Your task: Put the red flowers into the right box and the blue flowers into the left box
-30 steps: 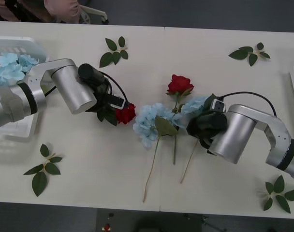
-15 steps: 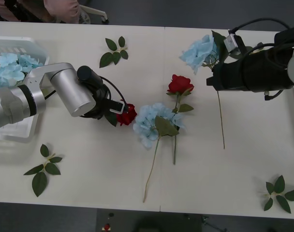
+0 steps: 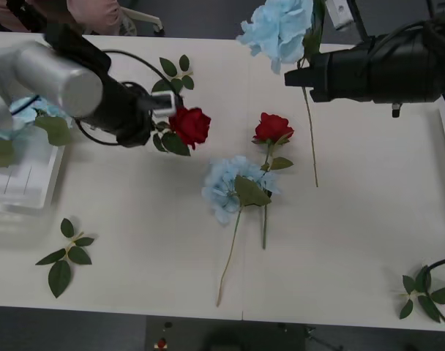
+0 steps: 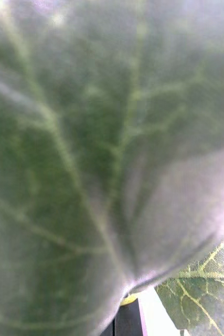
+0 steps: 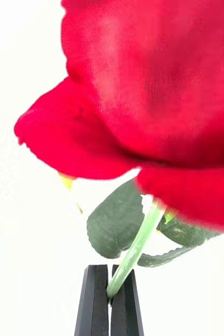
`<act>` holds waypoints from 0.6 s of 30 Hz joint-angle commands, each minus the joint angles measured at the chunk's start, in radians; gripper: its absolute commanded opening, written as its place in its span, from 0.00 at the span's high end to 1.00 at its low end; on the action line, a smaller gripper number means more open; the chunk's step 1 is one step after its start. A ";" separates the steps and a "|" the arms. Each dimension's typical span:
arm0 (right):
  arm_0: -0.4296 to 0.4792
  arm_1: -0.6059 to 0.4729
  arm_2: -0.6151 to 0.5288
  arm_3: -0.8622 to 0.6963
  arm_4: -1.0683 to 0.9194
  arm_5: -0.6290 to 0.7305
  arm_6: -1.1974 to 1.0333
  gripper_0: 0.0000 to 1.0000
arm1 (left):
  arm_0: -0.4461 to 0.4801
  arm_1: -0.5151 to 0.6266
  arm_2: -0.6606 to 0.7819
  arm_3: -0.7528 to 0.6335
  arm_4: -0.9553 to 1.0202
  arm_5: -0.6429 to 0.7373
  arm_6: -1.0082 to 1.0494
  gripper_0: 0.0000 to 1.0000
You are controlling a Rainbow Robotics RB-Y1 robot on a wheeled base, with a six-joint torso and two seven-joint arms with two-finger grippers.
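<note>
Front view has my left gripper (image 3: 166, 121) pinching a deep-red fabric rose (image 3: 189, 126) aloft near the white slotted plastic basket (image 3: 32, 183) — wrong box, so I'd carry it right. Right gripper (image 3: 310, 69) lifts a pale-blue petal cluster (image 3: 277, 29) — can't tell its fingers.

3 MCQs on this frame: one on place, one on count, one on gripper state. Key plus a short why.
1. Where is the white box?
A. left edge of the table
B. table centre
C. front edge by the leaf sprigs

2. How many flowers lie flat at the table's centre?
A. none
B. two
C. four

3. What is the left gripper doing?
A. open over the table
B. shut on a leaf sprig
C. shut on a rose stem

Key:
1 A: the left box sits at the table's left edge in the front view.
2 B: one red rose and one blue flower lie there side by side.
3 C: the left gripper has its black fingers closed on the green stem of the held rose.
</note>
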 commanded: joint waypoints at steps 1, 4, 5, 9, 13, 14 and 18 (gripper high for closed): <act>-0.018 0.041 -0.035 0.039 -0.002 -0.005 0.121 1.00 | -0.028 0.173 0.116 0.039 0.358 0.157 -0.001 1.00; -0.018 0.072 -0.068 0.069 -0.008 -0.004 0.170 1.00 | -0.029 0.249 0.119 0.131 0.577 0.232 -0.014 1.00; -0.018 0.073 -0.078 0.081 -0.010 0.000 0.189 1.00 | -0.026 0.271 0.121 0.167 0.649 0.275 -0.044 1.00; -0.021 0.075 -0.092 0.101 -0.022 0.015 0.209 1.00 | -0.019 0.317 0.121 0.247 0.783 0.369 -0.122 1.00; -0.021 0.058 -0.092 0.102 -0.033 0.015 0.198 1.00 | -0.019 0.308 0.119 0.291 0.839 0.390 -0.162 1.00; -0.020 0.050 -0.092 0.107 -0.033 0.015 0.195 1.00 | -0.019 0.305 0.121 0.293 0.847 0.389 -0.163 1.00; -0.021 -0.004 -0.089 0.164 -0.034 0.044 0.138 1.00 | -0.019 0.259 0.122 0.270 1.002 0.389 -0.157 1.00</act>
